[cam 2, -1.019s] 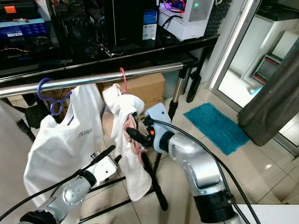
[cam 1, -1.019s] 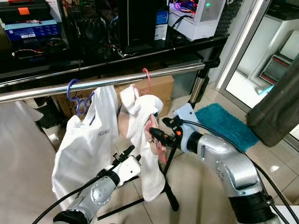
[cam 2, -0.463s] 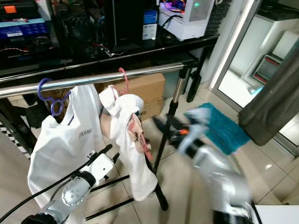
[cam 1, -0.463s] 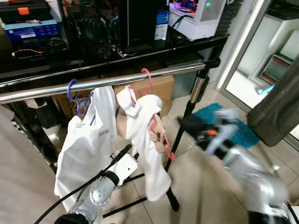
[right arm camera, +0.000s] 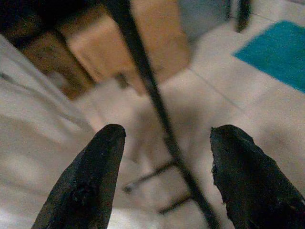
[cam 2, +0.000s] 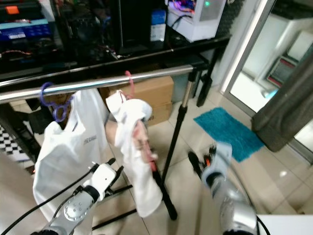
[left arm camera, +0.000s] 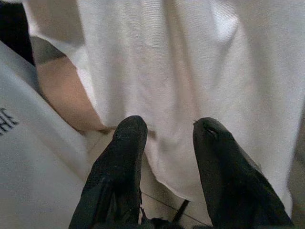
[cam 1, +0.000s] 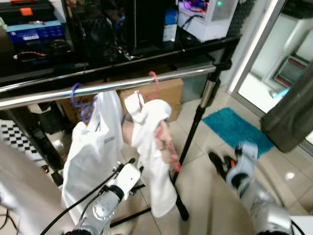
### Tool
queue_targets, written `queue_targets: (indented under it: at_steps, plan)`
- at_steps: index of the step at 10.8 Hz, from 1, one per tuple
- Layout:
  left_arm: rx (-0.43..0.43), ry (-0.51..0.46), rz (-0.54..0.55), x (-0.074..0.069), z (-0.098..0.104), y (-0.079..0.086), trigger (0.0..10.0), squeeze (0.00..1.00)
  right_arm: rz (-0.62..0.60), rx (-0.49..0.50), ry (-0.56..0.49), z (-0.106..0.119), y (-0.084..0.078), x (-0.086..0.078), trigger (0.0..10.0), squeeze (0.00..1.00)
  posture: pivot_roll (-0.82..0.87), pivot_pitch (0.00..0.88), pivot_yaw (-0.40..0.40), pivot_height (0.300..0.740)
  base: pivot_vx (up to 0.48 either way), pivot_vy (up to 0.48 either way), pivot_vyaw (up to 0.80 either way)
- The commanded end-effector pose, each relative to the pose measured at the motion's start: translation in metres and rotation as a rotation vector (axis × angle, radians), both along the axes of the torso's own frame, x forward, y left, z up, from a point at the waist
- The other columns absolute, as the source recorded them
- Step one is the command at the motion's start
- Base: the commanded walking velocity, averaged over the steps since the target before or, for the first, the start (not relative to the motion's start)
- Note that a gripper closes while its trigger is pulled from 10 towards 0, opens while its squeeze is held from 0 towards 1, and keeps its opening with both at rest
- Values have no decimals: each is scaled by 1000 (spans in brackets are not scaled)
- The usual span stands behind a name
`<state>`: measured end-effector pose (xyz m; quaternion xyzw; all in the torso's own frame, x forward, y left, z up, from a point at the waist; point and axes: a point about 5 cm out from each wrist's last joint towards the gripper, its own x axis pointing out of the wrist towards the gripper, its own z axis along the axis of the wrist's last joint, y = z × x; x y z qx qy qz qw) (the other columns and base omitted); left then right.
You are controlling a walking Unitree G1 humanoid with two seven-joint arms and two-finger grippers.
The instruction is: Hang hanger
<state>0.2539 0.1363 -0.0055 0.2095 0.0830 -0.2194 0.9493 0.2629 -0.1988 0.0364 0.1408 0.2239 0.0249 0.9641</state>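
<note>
Now note that your right pincer [cam 2: 200,164] is spread apart, low and well apart from the pink hanger [cam 1: 155,84] hooked on the rail [cam 1: 98,88]. Your left pincer [left arm camera: 164,131], also apart, sits near the white garment [cam 1: 155,161].

White laundry on my silver rail

My fingers [right arm camera: 86,186] are black; pink hanger [cam 1: 154,84], purple hanger [cam 1: 78,96], white shirts [cam 1: 95,147], teal mat [cam 1: 237,128] at three o'clock, beige tiles [cam 1: 205,196].
</note>
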Motion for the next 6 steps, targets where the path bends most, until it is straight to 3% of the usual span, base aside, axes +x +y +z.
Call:
queue_targets:
  at_steps: [1,3,5,6]
  plan:
    - [-5,52,16,-4,-7,2,10000,0,37,-100,17,-9,3,-1,10000,0,118,59,-29,740,0,0,0]
    - [-21,143,85,-10,-18,13,10000,0,82,-180,71,-31,9,-3,10000,0,120,57,-31,740,0,0,0]
    - [-92,301,187,-20,-33,24,10000,0,160,-266,146,-51,11,-11,10000,0,121,55,-31,740,0,0,0]
    - [-65,343,194,-26,-40,27,10000,0,217,-338,188,-63,12,-18,10000,0,116,51,-31,740,0,0,0]
